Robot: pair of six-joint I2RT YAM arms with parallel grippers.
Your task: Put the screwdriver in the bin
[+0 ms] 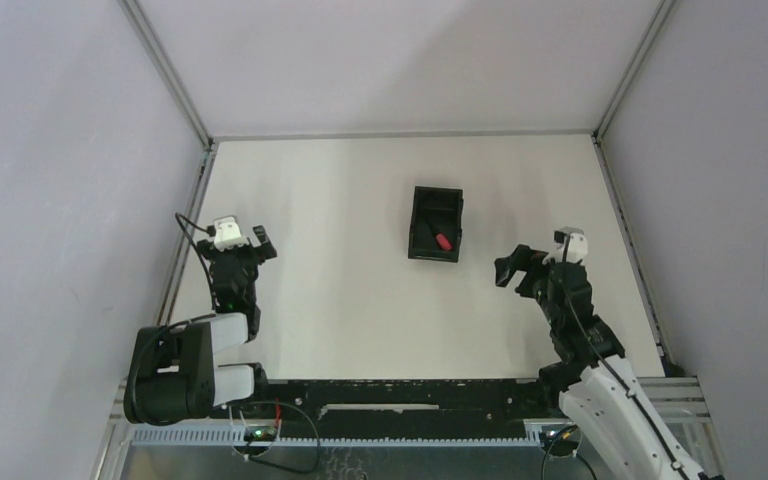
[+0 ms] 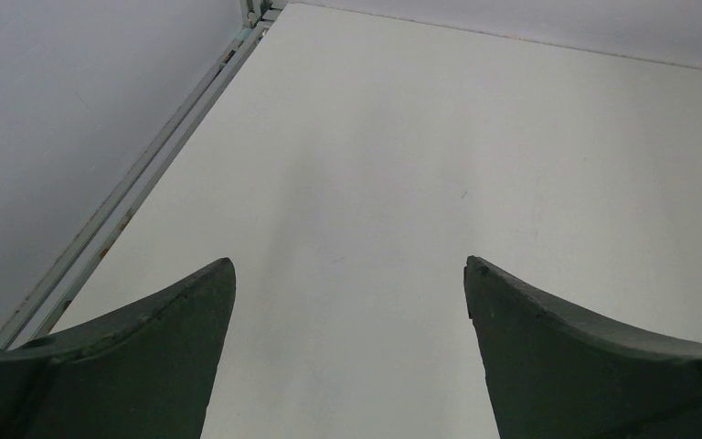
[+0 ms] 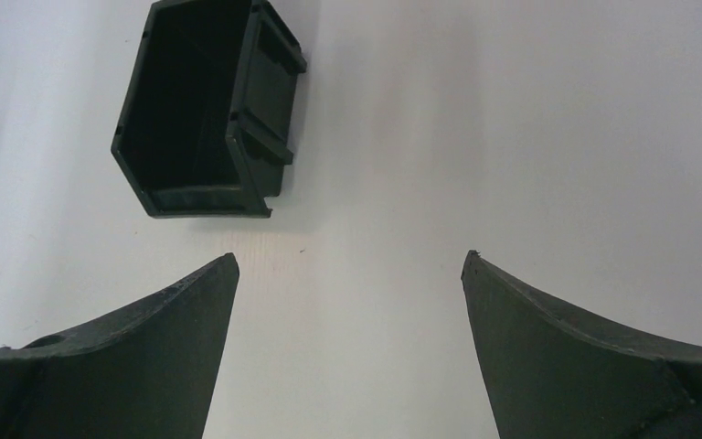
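The black bin (image 1: 457,218) stands near the middle of the table. The screwdriver (image 1: 442,241) lies inside it at its near end, red handle showing. My right gripper (image 1: 516,266) hovers to the right of the bin and a little nearer to me, open with nothing between its fingers. In the right wrist view the bin (image 3: 267,91) is ahead at the upper left of the open right gripper (image 3: 349,261); its dark inside hides the screwdriver there. My left gripper (image 1: 263,243) is far to the left, open and empty; the left wrist view shows only bare table between its fingers (image 2: 349,265).
Grey walls enclose the white table (image 1: 340,300) on the left, back and right. A metal rail (image 2: 137,178) runs along the left edge, close to the left gripper. The arm bases and cables sit along the near edge.
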